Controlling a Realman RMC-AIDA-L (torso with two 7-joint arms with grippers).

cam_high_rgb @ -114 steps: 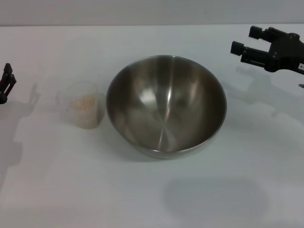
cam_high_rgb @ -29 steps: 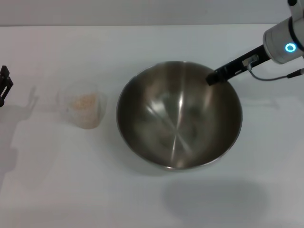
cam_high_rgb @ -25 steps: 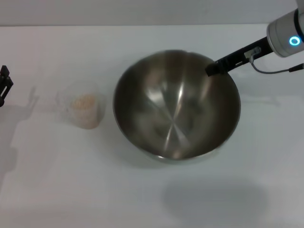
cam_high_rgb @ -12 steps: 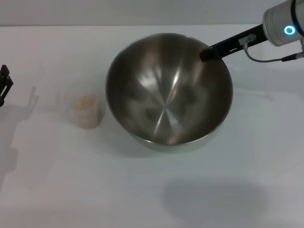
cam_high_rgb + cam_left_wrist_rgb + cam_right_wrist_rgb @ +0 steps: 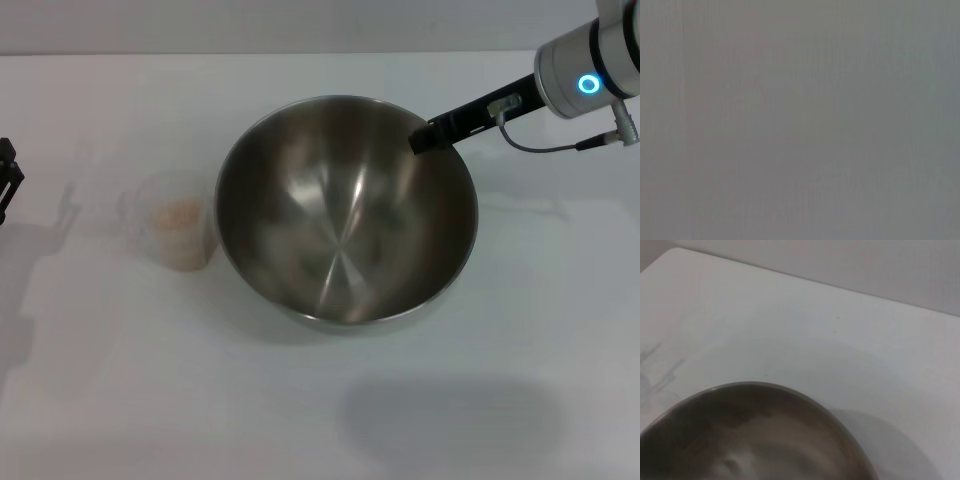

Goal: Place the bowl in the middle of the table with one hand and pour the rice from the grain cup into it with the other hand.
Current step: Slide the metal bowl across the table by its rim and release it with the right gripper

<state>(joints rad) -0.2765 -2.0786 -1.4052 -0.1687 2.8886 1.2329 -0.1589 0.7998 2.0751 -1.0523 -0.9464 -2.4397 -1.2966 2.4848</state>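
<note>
Item count: one bowl (image 5: 345,225), stainless steel. One grain cup (image 5: 178,232), clear plastic, holding one mass of rice (image 5: 180,212). One desk (image 5: 320,400), white. Two hands: the right hand (image 5: 420,140) at the bowl's rim, the left hand (image 5: 8,180) at the desk's edge.

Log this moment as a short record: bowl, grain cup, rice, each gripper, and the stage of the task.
bowl: upright on the table, empty inside
grain cup: upright, beside the bowl on the robot's left
rice: inside the grain cup, none in the bowl
right gripper: at the bowl's far right rim
left gripper: at the table's left edge, away from the cup
stage: bowl being positioned, pouring not begun
</note>
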